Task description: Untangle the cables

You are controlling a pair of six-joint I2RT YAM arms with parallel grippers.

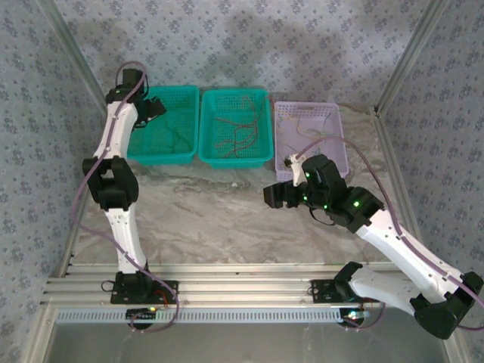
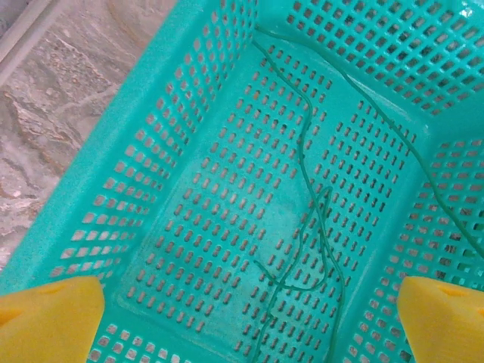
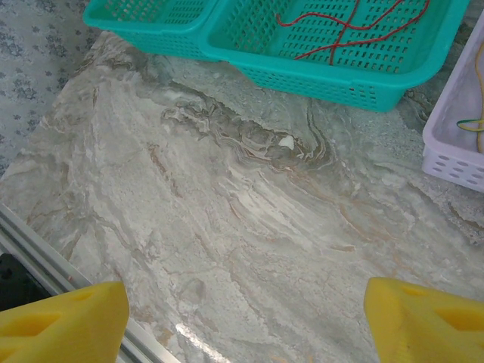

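Metal rails (image 1: 242,291) at the near table edge, with both my arm bases bolted on. Top view, further in: marble table (image 1: 212,219); along its far side, left teal basket (image 1: 160,158), middle teal basket (image 1: 234,161) and lilac basket (image 1: 306,105), side by side. My left gripper (image 1: 155,106) hangs over the left teal basket. My right gripper (image 1: 271,197) hovers above the table, near the lilac basket's front corner. Left wrist view: yellow fingertips (image 2: 49,318) spread wide, nothing held; below them, green cables (image 2: 306,151) lie looped and crossed on the left teal basket's floor. Right wrist view: my right gripper's fingers wide apart, empty, over the marble; red cables (image 3: 333,34) crossed in the middle teal basket; yellow cable (image 3: 478,76) at the lilac basket's edge.
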